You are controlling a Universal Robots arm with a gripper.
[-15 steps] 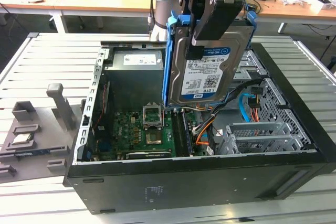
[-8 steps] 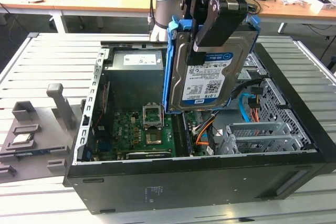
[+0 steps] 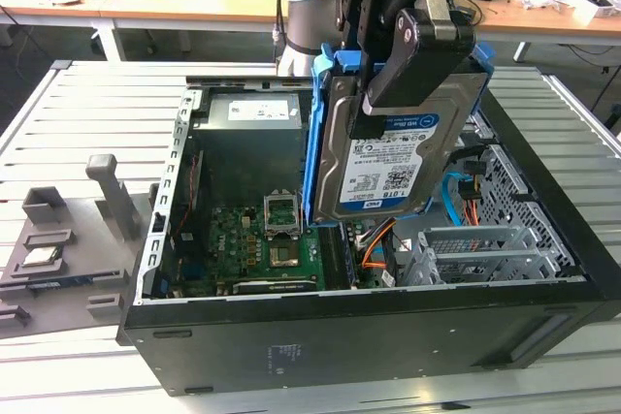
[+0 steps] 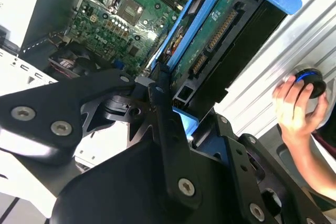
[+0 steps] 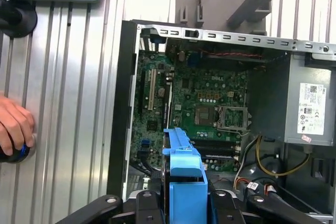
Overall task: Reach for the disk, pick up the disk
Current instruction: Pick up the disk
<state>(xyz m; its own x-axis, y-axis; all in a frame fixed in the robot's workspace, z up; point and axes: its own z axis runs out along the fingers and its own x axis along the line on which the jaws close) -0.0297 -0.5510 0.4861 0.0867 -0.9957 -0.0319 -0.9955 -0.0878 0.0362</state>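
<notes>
The disk (image 3: 383, 157) is already off its bay: held upright, label facing the exterior camera, above the open computer case (image 3: 543, 327), over the drive cage (image 3: 485, 249) side of the case. Blue side frame (image 3: 312, 133) runs down its edge nearest the motherboard (image 3: 262, 244).

The hand (image 3: 403, 70) is pinching the disk from the top end, black fingers (image 3: 412, 55) clamped across the two faces. In the second wrist view the fingers (image 4: 168, 129) straddle the frame edge, circuit-board side (image 4: 210, 40) of the disk showing. First wrist view: the blue frame (image 5: 185, 182) sits between the finger links, motherboard (image 5: 202, 108) below.

My read: pick is basically done. To hold it well, keep the squeeze on the flat faces, not just the plastic frame, which could flex. Keep the disk vertical while clear of the case walls and orange cables (image 3: 378, 244).

Person's hand (image 4: 296, 106) rests on a round button on the worktop (image 3: 87, 104) beside the case.
</notes>
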